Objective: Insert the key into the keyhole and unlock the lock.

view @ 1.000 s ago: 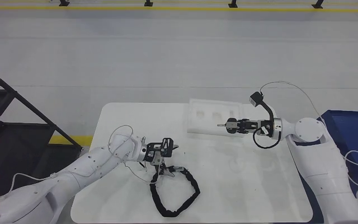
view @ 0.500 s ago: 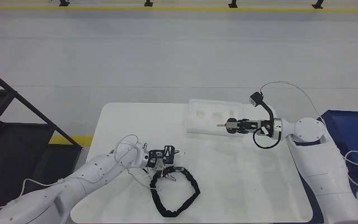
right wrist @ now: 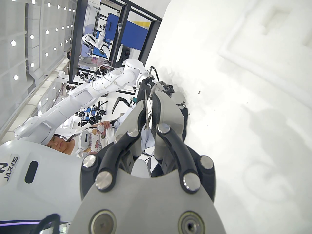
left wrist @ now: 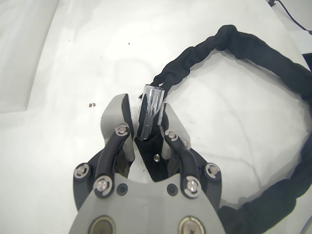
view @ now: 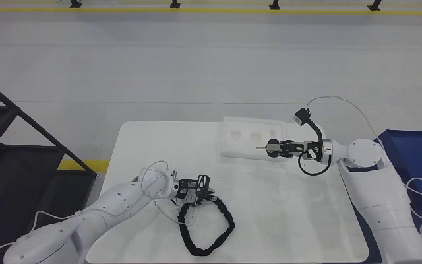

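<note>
A white foam tray (view: 231, 125) sits at the far side of the table (view: 297, 218), with square hollows (view: 235, 134) cut into its top. From here I cannot tell whether anything lies in them. The right gripper (view: 267, 146) hangs over the tray's near edge, its jaws pinched together on the key (view: 260, 146). The thin silver blade pokes out past the fingertips, roughly level, pointing across the tray. In the right wrist view the key (right wrist: 145, 109) shows edge-on as a narrow metal strip between the two pads.

The lock (view: 210, 224) lies well apart from the key, on the near left part of the table. It is a chain (left wrist: 268, 57) in a black fabric sleeve, bent into a loose loop and lying flat on the table top. One end of it is a shiny ribbed metal barrel (left wrist: 150, 109). The left gripper (left wrist: 143, 103) is closing its jaws around the barrel from both sides, low over the table, with the barrel's end sticking out beyond the fingertips. The chain runs off from right beside that end. I cannot make out the keyhole.
</note>
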`<action>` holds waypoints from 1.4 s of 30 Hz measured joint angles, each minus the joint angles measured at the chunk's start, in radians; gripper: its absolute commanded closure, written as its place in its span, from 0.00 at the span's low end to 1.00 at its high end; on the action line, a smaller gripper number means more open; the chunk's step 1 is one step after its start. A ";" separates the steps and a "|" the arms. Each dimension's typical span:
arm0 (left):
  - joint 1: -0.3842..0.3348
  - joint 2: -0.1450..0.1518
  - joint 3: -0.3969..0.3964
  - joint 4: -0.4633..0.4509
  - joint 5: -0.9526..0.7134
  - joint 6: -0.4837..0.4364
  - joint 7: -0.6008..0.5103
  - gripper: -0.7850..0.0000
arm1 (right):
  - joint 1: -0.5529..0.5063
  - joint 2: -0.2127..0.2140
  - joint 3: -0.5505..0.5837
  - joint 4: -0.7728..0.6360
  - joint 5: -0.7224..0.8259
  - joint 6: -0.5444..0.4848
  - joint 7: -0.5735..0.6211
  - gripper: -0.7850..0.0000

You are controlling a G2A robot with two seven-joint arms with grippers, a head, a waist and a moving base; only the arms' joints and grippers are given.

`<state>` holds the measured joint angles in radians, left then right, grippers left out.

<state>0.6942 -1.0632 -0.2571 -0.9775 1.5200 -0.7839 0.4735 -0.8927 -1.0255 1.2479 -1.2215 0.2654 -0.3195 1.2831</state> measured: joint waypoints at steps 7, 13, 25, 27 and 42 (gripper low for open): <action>-0.011 0.006 -0.026 -0.027 0.038 -0.034 0.060 1.00 | 0.000 0.000 0.000 0.000 0.000 0.000 0.000 1.00; -0.043 0.032 -0.085 -0.089 0.029 -0.101 0.122 1.00 | 0.000 0.000 0.000 0.000 0.000 0.000 0.000 1.00; -0.074 0.053 -0.218 -0.232 -0.089 -0.128 0.066 1.00 | -0.007 0.010 -0.025 -0.131 -0.149 0.082 -0.001 1.00; -0.075 0.046 -0.231 -0.244 -0.126 -0.118 0.053 1.00 | -0.006 0.018 -0.014 -0.180 -0.181 0.135 0.019 1.00; -0.076 -0.017 -0.263 -0.272 -0.206 -0.043 0.156 1.00 | -0.174 0.075 0.205 -0.672 -0.163 0.353 0.086 1.00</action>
<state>0.6178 -1.0805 -0.5196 -1.2499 1.3141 -0.8272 0.6299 -1.0663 -0.9506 1.4533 -1.8938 0.1024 0.0339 1.3686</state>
